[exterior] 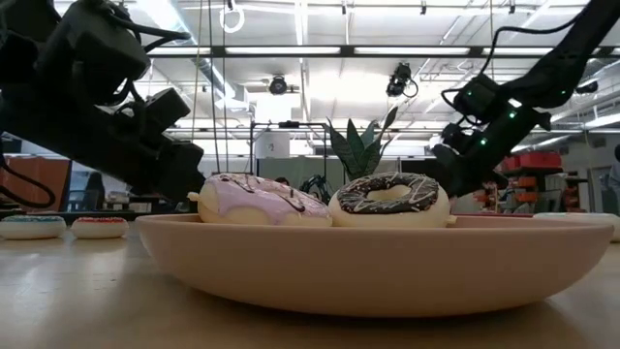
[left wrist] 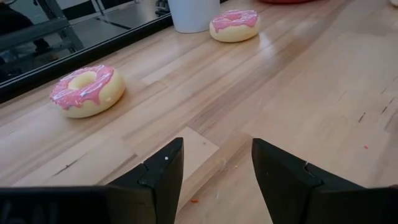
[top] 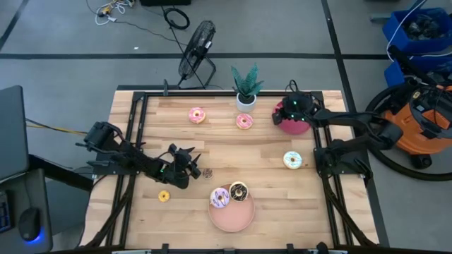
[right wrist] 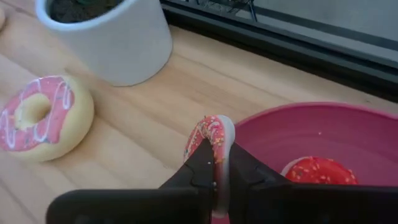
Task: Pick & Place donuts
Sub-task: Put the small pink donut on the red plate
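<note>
Right gripper [right wrist: 217,171] pinches small red sprinkled donut [right wrist: 210,134] on edge, at rim of dark red plate [right wrist: 323,134] (upper right of table, second red donut [right wrist: 320,171] inside). Release point: just inward over plate. Left gripper [left wrist: 217,180] open, empty, lower left.

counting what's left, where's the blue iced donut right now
In the high view the blue iced donut lies alone on the table's right side, between the dark red plate and the pink plate.
</note>
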